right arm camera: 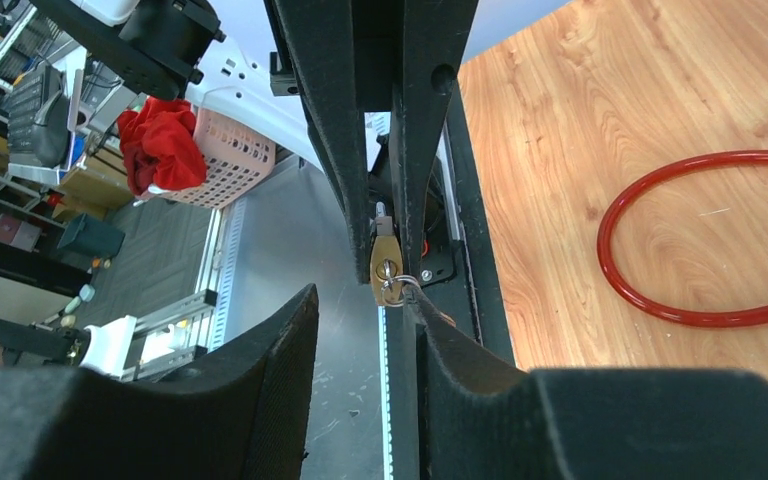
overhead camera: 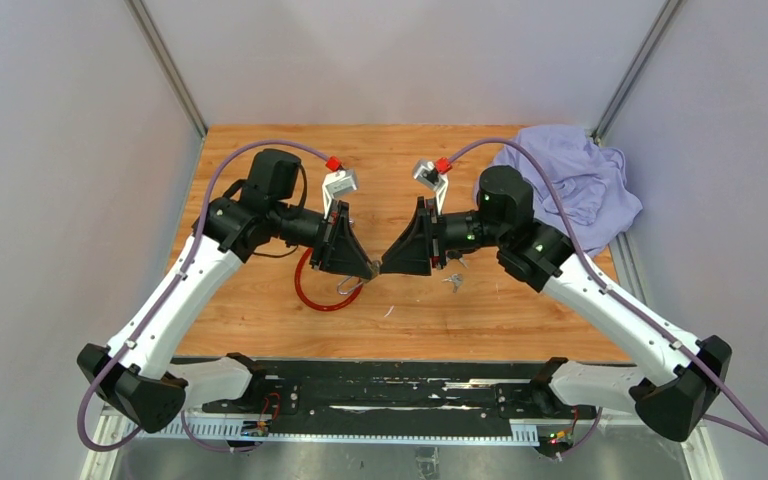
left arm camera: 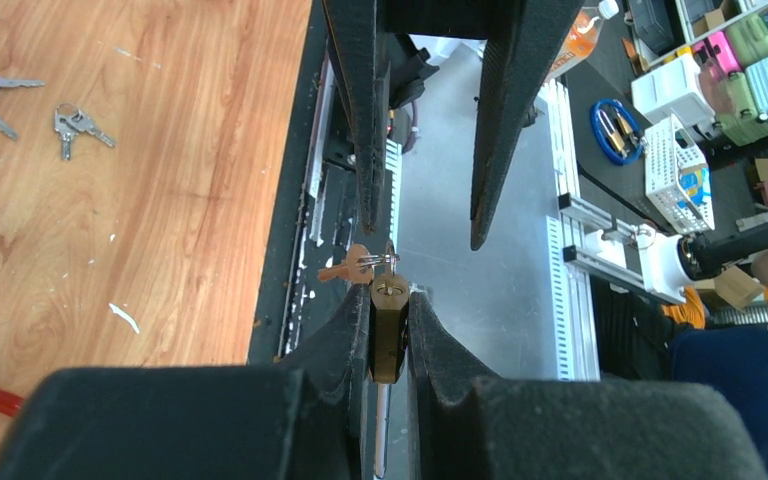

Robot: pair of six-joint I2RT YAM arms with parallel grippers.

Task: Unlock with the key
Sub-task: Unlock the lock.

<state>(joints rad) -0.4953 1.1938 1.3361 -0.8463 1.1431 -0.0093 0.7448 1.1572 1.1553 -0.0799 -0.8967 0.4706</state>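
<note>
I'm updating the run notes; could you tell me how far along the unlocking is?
Done: the left claw is clamped on the brass padlock, with a copper key dangling from a ring at its keyhole end. In hand: the right claw stands open around that end. Left: gripping and turning the key; whether one is inserted is unclear.

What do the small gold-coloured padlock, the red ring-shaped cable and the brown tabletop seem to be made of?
The small gold-coloured padlock: likely brass, dull yellow metal sheen.
The red ring-shaped cable: probably plastic- or rubber-coated, glossy and smoothly curved.
The brown tabletop: wood or wood-look laminate, showing grain; which is unclear.
</note>
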